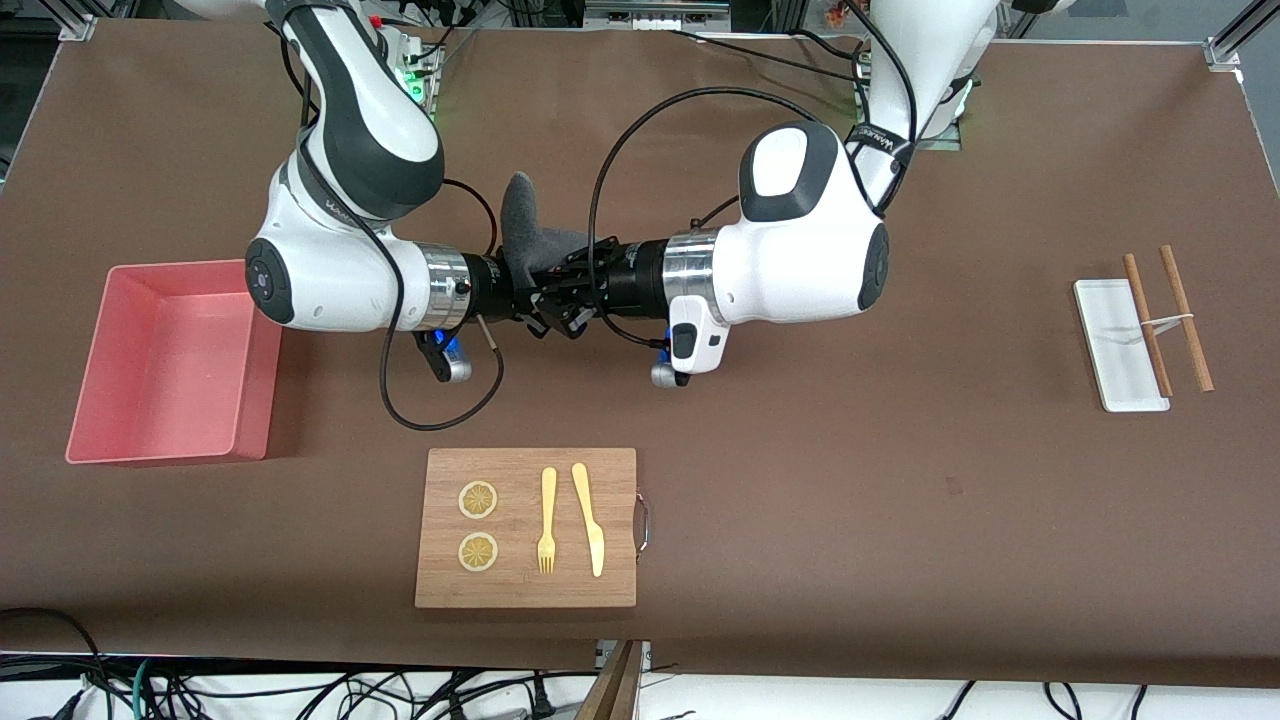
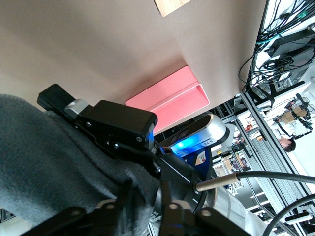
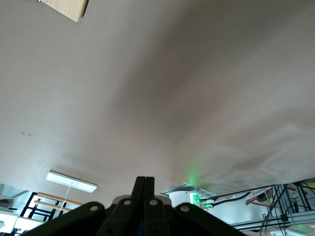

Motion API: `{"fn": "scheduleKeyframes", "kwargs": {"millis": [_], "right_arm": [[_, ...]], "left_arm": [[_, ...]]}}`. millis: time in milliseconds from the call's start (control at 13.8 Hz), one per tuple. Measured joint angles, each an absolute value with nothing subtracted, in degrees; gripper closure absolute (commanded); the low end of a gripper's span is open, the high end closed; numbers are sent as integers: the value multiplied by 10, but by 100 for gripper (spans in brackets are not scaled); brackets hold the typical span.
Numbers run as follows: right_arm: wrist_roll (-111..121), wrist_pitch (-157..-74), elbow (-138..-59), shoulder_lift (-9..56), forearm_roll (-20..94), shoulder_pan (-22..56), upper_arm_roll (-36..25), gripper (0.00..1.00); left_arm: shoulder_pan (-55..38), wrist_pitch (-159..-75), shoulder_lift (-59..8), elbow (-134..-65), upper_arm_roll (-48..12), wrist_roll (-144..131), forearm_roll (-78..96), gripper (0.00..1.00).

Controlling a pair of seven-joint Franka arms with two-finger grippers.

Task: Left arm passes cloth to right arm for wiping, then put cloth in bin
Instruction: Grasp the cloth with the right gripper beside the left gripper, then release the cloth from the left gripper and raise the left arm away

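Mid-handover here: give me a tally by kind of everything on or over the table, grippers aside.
Cloth: 1
Bin: 1
Board: 1
Lemon slices: 2
Fork: 1
Knife: 1
White tray: 1
Sticks: 2
Total: 10

The two claws, right gripper and left gripper, meet tip to tip above the table with the cloth between them. From there the bin lies toward the right arm's end, the board nearer the front camera, and the tray with two sticks across it toward the left arm's end.
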State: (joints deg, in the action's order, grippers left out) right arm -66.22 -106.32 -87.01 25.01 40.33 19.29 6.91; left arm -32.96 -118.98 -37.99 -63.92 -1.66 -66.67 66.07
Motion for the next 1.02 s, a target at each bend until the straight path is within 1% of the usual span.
{"fn": "scheduleKeyframes", "kwargs": {"millis": [73, 145, 218, 291, 436, 582, 655, 1018], "right_arm": [[-662, -1063, -870, 250, 403, 192, 69, 100], [-662, -1063, -869, 250, 403, 191, 69, 100], [-662, -1063, -869, 250, 403, 191, 69, 100], [-661, -1063, -869, 250, 403, 191, 69, 100], [-658, -1063, -869, 250, 403, 191, 69, 100], [-656, -1063, -869, 250, 403, 190, 69, 100], [-654, -1063, -869, 250, 403, 190, 69, 100], [-643, -1061, -870, 252, 403, 190, 69, 100]], "left_arm": [[-330, -1190, -380, -639, -15, -667, 661, 59], [-329, -1190, -380, -639, -15, -667, 661, 51], [-329, -1190, -380, -639, -15, -667, 661, 34], [-329, -1190, -380, -639, -14, -667, 661, 25], [-328, -1190, -380, -640, -13, -667, 657, 12], [-324, -1184, -380, -640, -12, -666, 630, 3], [-321, -1178, -380, -640, -12, -666, 620, 0], [-297, -1128, -377, -639, -11, -665, 568, 0]]}}
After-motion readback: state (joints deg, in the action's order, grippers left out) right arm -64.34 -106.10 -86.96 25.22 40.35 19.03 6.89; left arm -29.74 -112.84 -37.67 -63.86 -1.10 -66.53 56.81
